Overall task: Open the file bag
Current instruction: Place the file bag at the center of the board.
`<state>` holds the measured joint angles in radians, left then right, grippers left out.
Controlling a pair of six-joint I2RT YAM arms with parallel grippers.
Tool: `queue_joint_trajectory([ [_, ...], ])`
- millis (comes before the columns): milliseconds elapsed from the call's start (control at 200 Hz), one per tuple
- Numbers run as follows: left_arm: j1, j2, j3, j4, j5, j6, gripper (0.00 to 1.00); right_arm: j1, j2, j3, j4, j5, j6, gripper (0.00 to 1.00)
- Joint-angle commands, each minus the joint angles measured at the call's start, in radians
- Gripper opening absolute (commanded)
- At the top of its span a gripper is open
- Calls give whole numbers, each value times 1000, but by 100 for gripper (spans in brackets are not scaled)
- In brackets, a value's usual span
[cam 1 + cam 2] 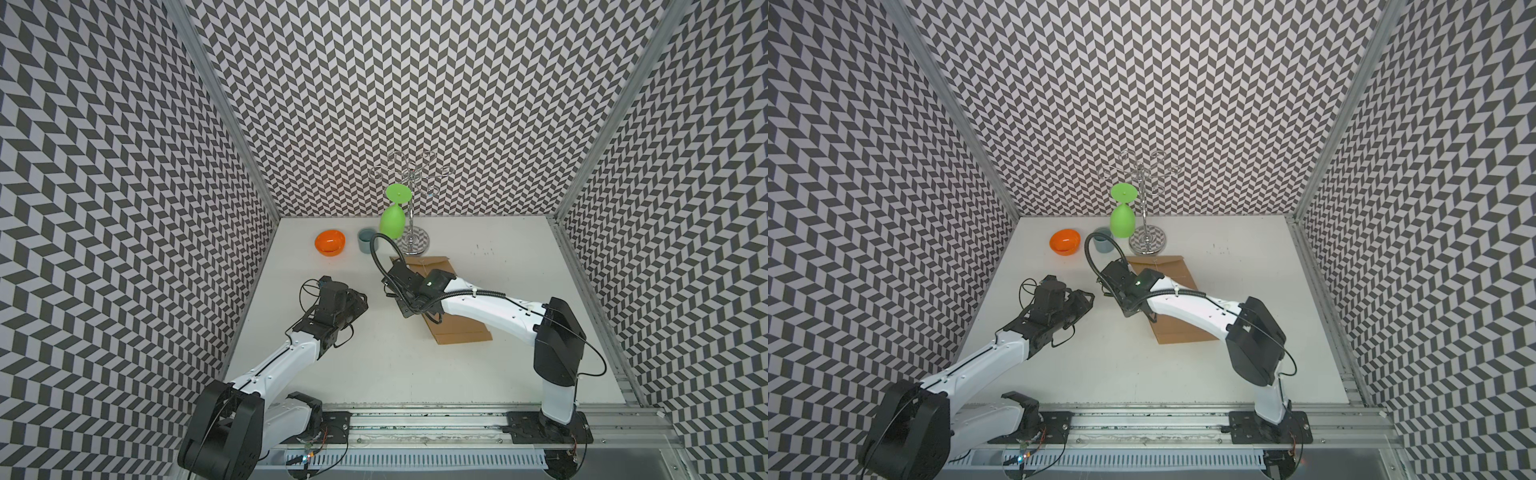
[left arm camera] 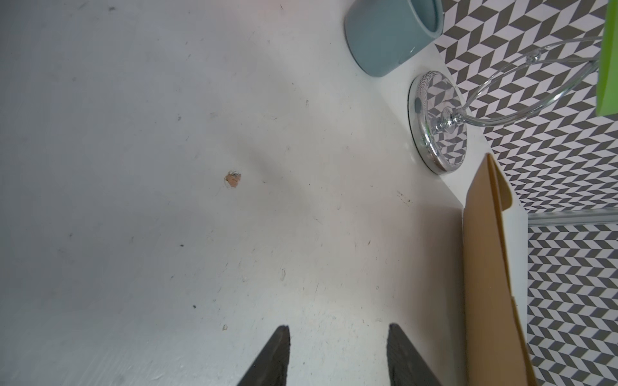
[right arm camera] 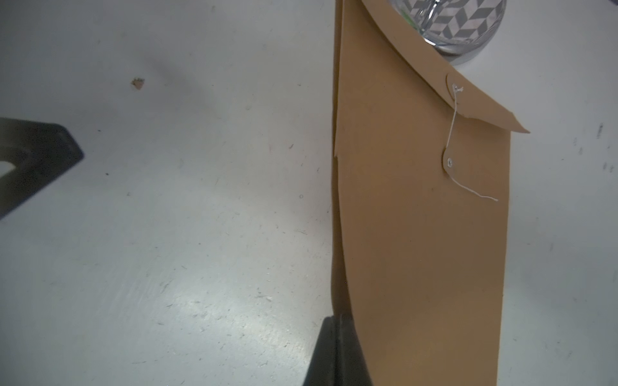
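The file bag (image 1: 461, 332) (image 1: 1179, 328) is a flat brown envelope lying right of the table's middle, largely under my right arm. My right gripper (image 3: 337, 320) (image 1: 401, 274) is shut on the bag's left long edge (image 3: 336, 234), which stands a little off the table. The bag's flap (image 3: 468, 97) curls up at the far end. A thin white string (image 3: 453, 123) runs from the flap to a round button (image 3: 449, 162) and ends in a loose tail. My left gripper (image 2: 337, 327) (image 1: 358, 300) hangs open over bare table left of the bag (image 2: 485, 267), holding nothing.
A chrome glass rack's base (image 1: 415, 241) stands right at the bag's far end, with a green glass (image 1: 392, 222) hanging upside down from it. A grey-blue cup (image 1: 366, 240) and an orange bowl (image 1: 330, 242) sit at the back left. Patterned walls enclose three sides.
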<state>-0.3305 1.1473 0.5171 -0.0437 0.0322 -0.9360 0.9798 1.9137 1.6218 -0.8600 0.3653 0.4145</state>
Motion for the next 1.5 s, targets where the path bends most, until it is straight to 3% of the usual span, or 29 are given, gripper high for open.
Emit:
queue_joint_trajectory([
  [0, 23, 17, -49, 91, 76, 9, 52, 15, -19, -48, 95, -42, 75, 0],
  [145, 124, 24, -137, 314, 278, -48, 63, 25, -104, -202, 206, -39, 126, 0],
  [285, 154, 31, -111, 423, 359, -57, 75, 28, -215, -422, 401, -61, 161, 0],
  [506, 87, 145, -131, 696, 471, -125, 78, 31, -264, -496, 484, -78, 173, 0],
  [686, -11, 224, -112, 798, 460, -157, 80, 36, -274, -506, 518, -78, 173, 0],
  [846, -62, 305, -79, 806, 459, -155, 72, 39, -271, -510, 538, -137, 168, 0],
  [1051, -132, 403, -72, 842, 431, -160, 52, 42, -274, -509, 550, -144, 167, 0],
  [1202, -141, 454, -67, 861, 426, -181, 47, 45, -280, -512, 548, -147, 170, 0],
  [1237, -139, 456, -65, 856, 418, -182, 45, 46, -280, -509, 542, -150, 169, 9],
  [1257, -140, 457, -64, 852, 412, -179, 44, 47, -282, -507, 538, -150, 169, 9],
  [1272, -140, 456, -63, 847, 407, -177, 44, 48, -285, -506, 533, -153, 166, 22],
  [1327, -140, 455, -57, 829, 390, -170, 42, 54, -299, -504, 519, -153, 161, 52],
  [1362, -139, 459, -51, 823, 387, -166, 41, 57, -315, -505, 514, -157, 156, 66],
  [1437, -140, 481, -39, 826, 388, -164, 39, 63, -355, -509, 498, -158, 147, 87],
  [1497, -141, 508, -30, 844, 398, -168, 39, 63, -390, -513, 480, -148, 144, 92],
])
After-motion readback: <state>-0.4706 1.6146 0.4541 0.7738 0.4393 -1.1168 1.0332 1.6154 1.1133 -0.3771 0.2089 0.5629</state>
